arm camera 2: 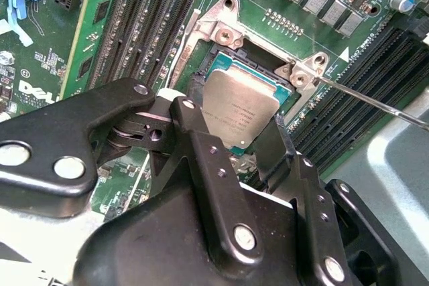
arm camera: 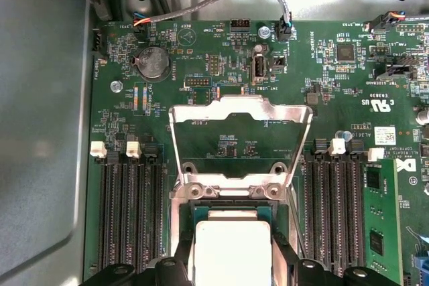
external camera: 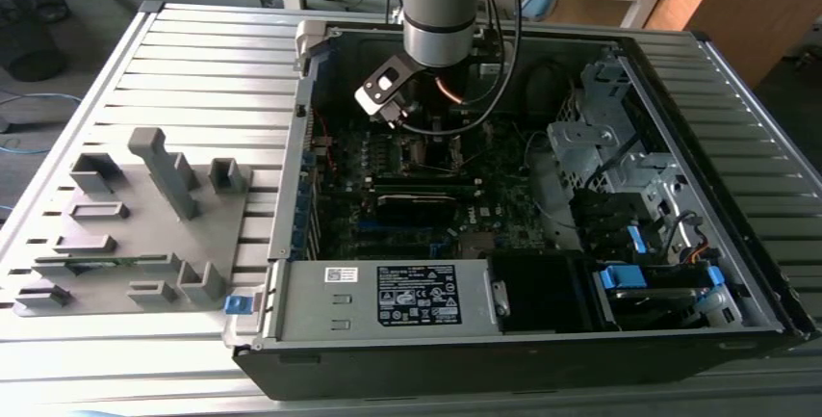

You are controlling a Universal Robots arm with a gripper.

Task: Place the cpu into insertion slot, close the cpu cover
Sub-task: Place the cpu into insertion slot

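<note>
The cpu (arm camera 2: 242,108), a silver-faced square chip, sits between my gripper's (arm camera 2: 236,113) two black fingers (arm camera 2: 196,108), which are shut on its opposite edges. It lies over the insertion slot (arm camera 2: 258,70), and I cannot tell whether it is seated. In the first wrist view the cpu (arm camera: 231,246) is over the insertion slot (arm camera: 201,209), with my gripper (arm camera: 231,262) around it. The cpu cover (arm camera: 281,113), a hollow silver frame, stands swung open beyond the slot. Its thin wire lever (arm camera 2: 375,102) sticks out to one side. In the exterior view my gripper (external camera: 430,136) reaches down into the open case.
Long black memory slots (arm camera: 131,212) flank the socket on both sides, one with a green module (arm camera: 382,222). A grey power-supply box (external camera: 385,297) fills the case's near side, and a drive cage (external camera: 603,147) stands at the exterior view's right. A grey fixture plate (external camera: 129,224) lies outside at the left.
</note>
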